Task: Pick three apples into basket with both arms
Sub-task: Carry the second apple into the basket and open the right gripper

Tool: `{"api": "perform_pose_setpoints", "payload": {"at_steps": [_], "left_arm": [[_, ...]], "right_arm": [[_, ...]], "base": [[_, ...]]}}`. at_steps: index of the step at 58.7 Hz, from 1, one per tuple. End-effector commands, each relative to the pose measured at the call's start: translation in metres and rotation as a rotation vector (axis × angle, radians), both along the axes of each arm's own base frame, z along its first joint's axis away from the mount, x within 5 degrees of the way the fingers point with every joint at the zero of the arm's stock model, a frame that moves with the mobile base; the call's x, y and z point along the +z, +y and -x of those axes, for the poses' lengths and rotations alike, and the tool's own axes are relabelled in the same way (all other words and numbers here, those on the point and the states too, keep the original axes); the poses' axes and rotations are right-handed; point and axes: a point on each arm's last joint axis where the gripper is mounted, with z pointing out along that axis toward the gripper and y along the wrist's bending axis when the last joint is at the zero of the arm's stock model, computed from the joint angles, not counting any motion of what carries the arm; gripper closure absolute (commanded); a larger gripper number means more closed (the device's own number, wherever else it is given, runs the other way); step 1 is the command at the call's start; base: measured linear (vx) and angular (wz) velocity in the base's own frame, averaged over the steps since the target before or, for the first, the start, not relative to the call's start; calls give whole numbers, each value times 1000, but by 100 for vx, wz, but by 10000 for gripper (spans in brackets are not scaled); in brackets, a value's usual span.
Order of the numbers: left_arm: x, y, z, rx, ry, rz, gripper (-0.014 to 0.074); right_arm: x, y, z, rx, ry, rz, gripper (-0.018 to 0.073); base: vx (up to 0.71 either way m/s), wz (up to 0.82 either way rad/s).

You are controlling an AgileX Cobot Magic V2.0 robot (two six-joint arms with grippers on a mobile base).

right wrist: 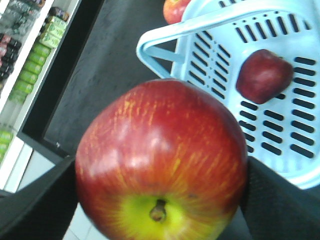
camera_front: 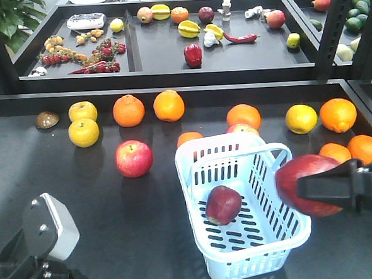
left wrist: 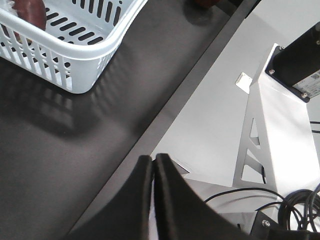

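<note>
The pale blue basket (camera_front: 291,233) stands at the front centre of the dark table. One dark red apple (camera_front: 223,204) lies on its slotted floor, also seen in the right wrist view as the apple (right wrist: 263,76). My right gripper (camera_front: 307,186) is shut on a second dark red apple (camera_front: 301,169) with a yellow-green stem end (right wrist: 160,150), held just outside the basket's right rim (right wrist: 165,42). My left gripper (left wrist: 153,161) is shut and empty, low at the table's front edge, short of the basket's corner (left wrist: 80,60).
A brighter pinkish-red apple (camera_front: 133,158) lies left of the basket; another reddish apple (camera_front: 242,129) peeks from behind its far rim. Oranges (camera_front: 338,114) and yellow fruit (camera_front: 84,132) line the back and right. A raised shelf (camera_front: 169,74) of produce stands behind.
</note>
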Motion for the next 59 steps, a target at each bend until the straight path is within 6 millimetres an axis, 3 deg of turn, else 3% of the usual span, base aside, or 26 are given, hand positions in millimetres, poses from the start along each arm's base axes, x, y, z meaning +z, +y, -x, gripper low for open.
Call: {"api": "perform_pose_setpoints", "payload": {"at_steps": [1, 19, 27, 37, 45, 49, 59], "left_arm": [[12, -3, -1, 28, -19, 63, 603], [12, -3, -1, 28, -19, 63, 603], [12, -3, -1, 28, -19, 63, 603], [12, -3, -1, 28, -19, 63, 603], [12, -3, -1, 28, -19, 63, 603], [12, -3, -1, 28, -19, 63, 603], [12, -3, -1, 28, -19, 63, 603]], "right_arm": [[12, 16, -6, 10, -100, -6, 554], [-19, 57, -36, 16, -122, 148, 506], [-41, 61, -52, -1, -35, 164, 372], [-60, 65, -76, -35, 24, 173, 57], [-63, 69, -88, -18, 37, 174, -134], [-63, 69, -89, -5, 28, 179, -170], [-62, 69, -89, 7, 17, 179, -147]], "base": [[0, 0], [0, 0], [0, 0], [0, 0], [0, 0], [0, 0], [0, 0]]}}
